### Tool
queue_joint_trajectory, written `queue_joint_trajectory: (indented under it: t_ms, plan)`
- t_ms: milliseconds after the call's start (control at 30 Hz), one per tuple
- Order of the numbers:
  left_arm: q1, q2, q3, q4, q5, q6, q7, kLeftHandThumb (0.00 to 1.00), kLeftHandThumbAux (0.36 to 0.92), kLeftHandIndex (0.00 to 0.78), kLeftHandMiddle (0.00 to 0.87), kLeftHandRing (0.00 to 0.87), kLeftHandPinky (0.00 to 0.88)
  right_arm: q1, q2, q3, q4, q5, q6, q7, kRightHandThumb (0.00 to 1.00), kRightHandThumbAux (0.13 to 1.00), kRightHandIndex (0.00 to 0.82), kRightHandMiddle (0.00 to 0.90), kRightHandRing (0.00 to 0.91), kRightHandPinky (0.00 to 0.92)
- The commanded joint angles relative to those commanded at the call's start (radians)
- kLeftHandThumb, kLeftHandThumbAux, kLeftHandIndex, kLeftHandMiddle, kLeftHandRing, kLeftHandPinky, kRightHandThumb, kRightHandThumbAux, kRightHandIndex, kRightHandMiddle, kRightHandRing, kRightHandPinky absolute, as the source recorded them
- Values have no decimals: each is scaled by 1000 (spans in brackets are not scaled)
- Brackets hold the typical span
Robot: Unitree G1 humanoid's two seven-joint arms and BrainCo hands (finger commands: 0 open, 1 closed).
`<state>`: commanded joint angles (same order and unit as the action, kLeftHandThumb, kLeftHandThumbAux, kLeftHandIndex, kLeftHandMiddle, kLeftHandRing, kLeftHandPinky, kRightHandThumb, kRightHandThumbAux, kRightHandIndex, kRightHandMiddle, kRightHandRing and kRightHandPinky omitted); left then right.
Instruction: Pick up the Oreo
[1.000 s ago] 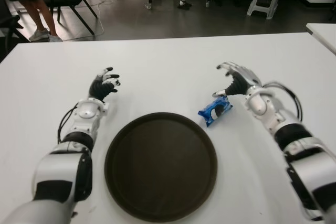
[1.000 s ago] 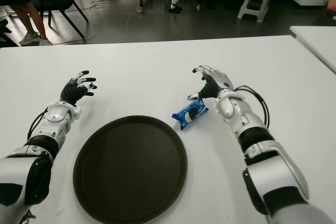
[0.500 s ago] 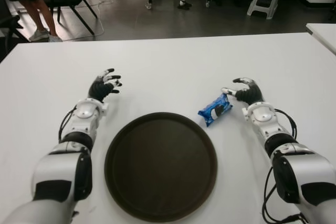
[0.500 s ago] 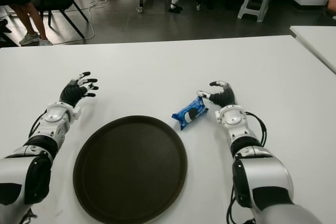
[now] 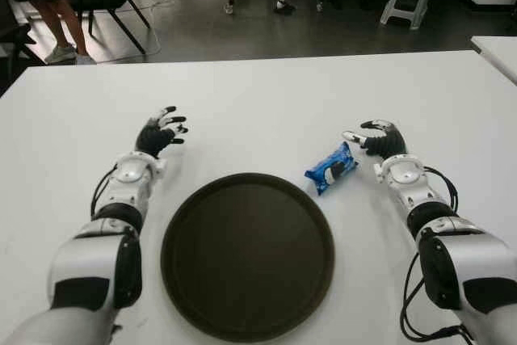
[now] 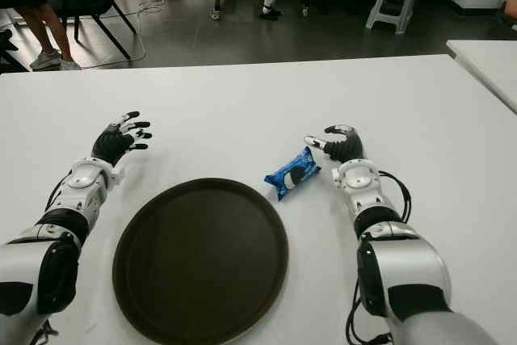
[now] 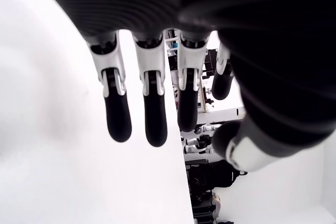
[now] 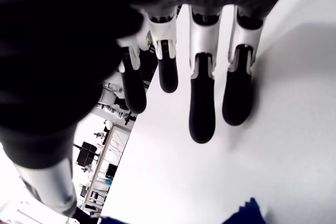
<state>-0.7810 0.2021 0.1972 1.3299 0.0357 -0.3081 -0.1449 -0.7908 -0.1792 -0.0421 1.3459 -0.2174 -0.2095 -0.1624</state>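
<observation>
The left hand filled the upper part of the view, its dark fingers extended side by side and slightly apart, holding nothing. Under them lay the bare white bench. Beyond the thumb, blurred dark shapes of the room showed.

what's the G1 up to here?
It has drawn its right hand back from the Oreo pack, which lies on the white table just off the right rim of the round brown tray. The right hand sits beside the pack, fingers open, not gripping it. The left hand is idle, open, left of the tray.
</observation>
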Motion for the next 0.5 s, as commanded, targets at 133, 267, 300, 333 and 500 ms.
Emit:
queue_joint_trajectory:
  t_ms: [133, 267, 300, 333, 500]
  plan:
    - [-1, 0, 2, 0, -2, 3, -5, 0, 687, 128, 255, 292, 353, 2, 0, 12, 0, -9, -3, -3, 50, 723, 354, 474, 507, 507]
    - [-1, 2, 1, -1, 0, 6, -7, 0, 675, 124, 255, 288, 342, 5, 0, 23, 0, -23, -8, -12, 64, 744, 376, 486, 511, 513]
    - [-1, 3, 0, -1, 2, 6, -6, 0, 675, 124, 256, 287, 338, 5, 0, 29, 1, -29, -8, -15, 67, 746, 379, 487, 512, 514]
    - [-1, 3, -1, -1, 3, 6, -6, 0, 676, 127, 257, 288, 341, 5, 0, 33, 1, -33, -7, -18, 70, 746, 375, 488, 512, 513]
    - [-1, 4, -3, -1, 5, 6, -5, 0, 687, 136, 260, 295, 350, 6, 0, 44, 2, -42, -7, -24, 79, 749, 367, 487, 510, 510]
